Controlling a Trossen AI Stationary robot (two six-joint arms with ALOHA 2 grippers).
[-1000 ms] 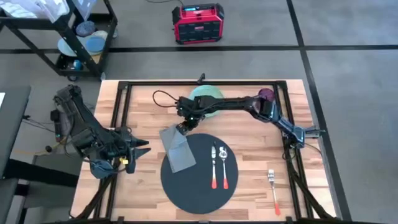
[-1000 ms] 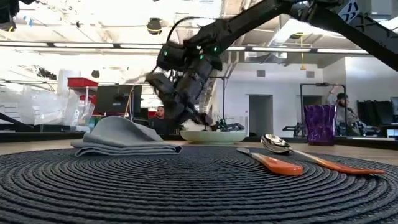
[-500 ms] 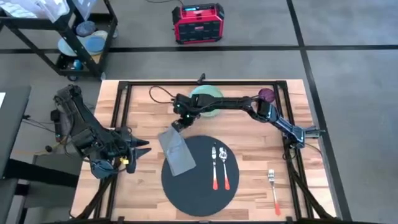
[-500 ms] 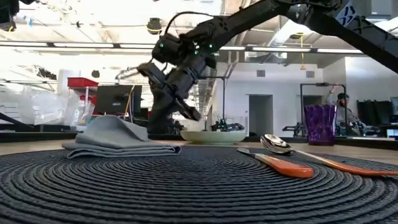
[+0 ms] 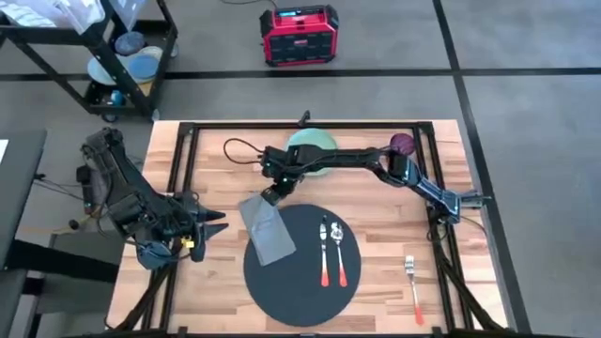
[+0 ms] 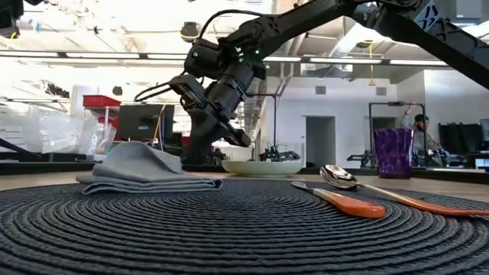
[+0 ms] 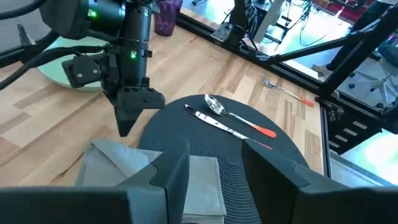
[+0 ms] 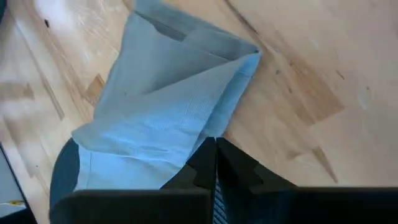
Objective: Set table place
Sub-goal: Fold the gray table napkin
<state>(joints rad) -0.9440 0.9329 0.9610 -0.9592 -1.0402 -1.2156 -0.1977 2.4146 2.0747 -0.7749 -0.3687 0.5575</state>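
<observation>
The round dark placemat [image 5: 302, 272] lies on the light-wood table [image 5: 376, 202]. A grey folded napkin [image 5: 266, 228] lies with its near part on the mat's left rim and its far part on the wood. On the mat rest an orange-handled knife [image 5: 324, 252] and spoon [image 5: 339, 252]. My right gripper [image 5: 270, 195] is shut and points down just over the napkin's far end [image 8: 236, 68]; nothing shows between its fingers [image 8: 205, 163]. My left gripper [image 5: 218, 228] waits open at the table's left, aimed at the napkin [image 7: 118, 165].
A pale green plate [image 5: 313, 150] sits at the far middle, under the right arm, and a purple cup [image 5: 402, 143] at the far right. An orange-handled fork [image 5: 413, 286] lies on the wood right of the mat. A black cart [image 5: 103, 56] stands off the table's far left.
My right gripper has shifted a little toward the table's left, still over the napkin's far end. The napkin's left part has slid slightly toward the left edge and now lies still.
</observation>
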